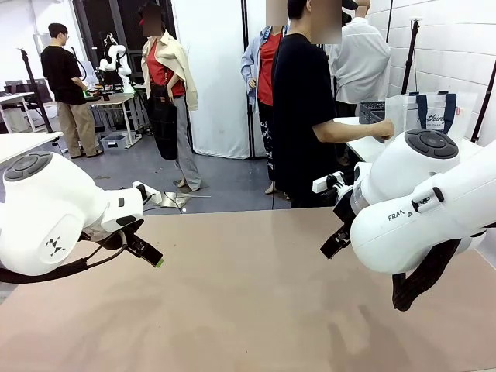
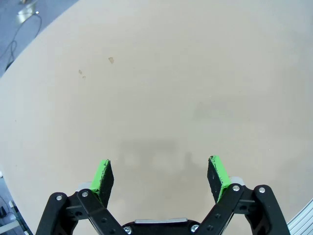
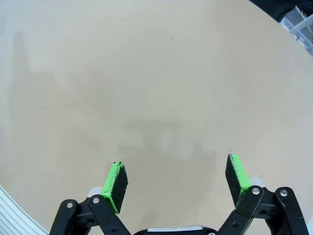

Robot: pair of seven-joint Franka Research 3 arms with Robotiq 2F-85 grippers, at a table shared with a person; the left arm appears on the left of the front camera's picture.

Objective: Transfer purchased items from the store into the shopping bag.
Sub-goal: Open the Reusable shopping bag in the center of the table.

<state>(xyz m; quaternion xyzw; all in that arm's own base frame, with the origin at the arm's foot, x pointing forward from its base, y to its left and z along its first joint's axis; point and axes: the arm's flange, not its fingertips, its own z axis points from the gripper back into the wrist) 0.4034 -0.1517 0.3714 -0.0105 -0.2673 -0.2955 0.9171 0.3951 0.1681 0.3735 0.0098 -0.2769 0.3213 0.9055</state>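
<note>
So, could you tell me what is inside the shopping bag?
Through the upper part of the translucent shopping bag nothing distinct shows; a person's hand is at its edge. The robot's right arm covers its lower part, so contents there can't be seen.

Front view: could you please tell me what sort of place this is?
Likely a robotics lab: white robot arms at a tan table, a person at a side table with bag and basket.

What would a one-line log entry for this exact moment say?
left claw: open, empty, over table | right claw: open, empty, over table | person's hand: near shopping bag and basket on a farther table
</note>
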